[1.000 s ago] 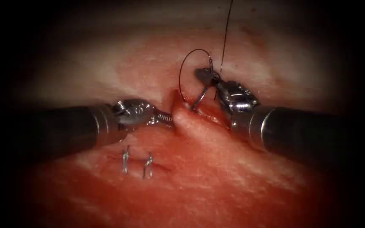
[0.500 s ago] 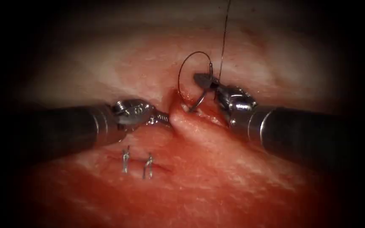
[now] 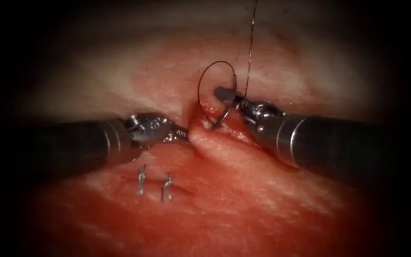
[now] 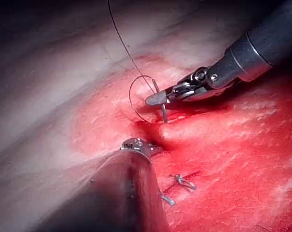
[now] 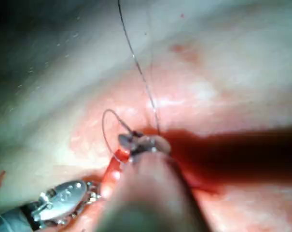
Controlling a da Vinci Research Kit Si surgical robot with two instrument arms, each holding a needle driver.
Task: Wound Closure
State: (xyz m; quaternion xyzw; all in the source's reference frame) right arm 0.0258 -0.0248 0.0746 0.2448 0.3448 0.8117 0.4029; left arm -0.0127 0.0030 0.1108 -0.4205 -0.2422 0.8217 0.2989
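Note:
My right tool [image 3: 223,93] comes in from the right, shut on the curved needle [image 3: 224,113] near its tail end. The needle's tip goes down into the cut [image 3: 200,114], against the inner face of the raised left edge. My left tool [image 3: 182,134] reaches in from the left, shut on that lifted edge of the tissue [image 3: 205,140]. Thread [image 3: 249,43] runs up from the needle's tail and forms a loop [image 3: 200,88] over the cut. In the left wrist view the right tool [image 4: 156,99] holds the needle [image 4: 163,110] beyond my left tool [image 4: 142,145]. The right wrist view shows the right tool [image 5: 136,142].
Two finished stitches [image 3: 141,180] [image 3: 166,188] sit below the left tool, left of the open cut, also seen as stitches [image 4: 184,182] in the left wrist view. Red fluid wets the tissue around the cut. The right shaft [image 3: 338,147] crosses the right side.
The right tool has shifted left and turned, carrying the needle's tip lower into the cut. The thread loop moved left with it. The left tool keeps its hold.

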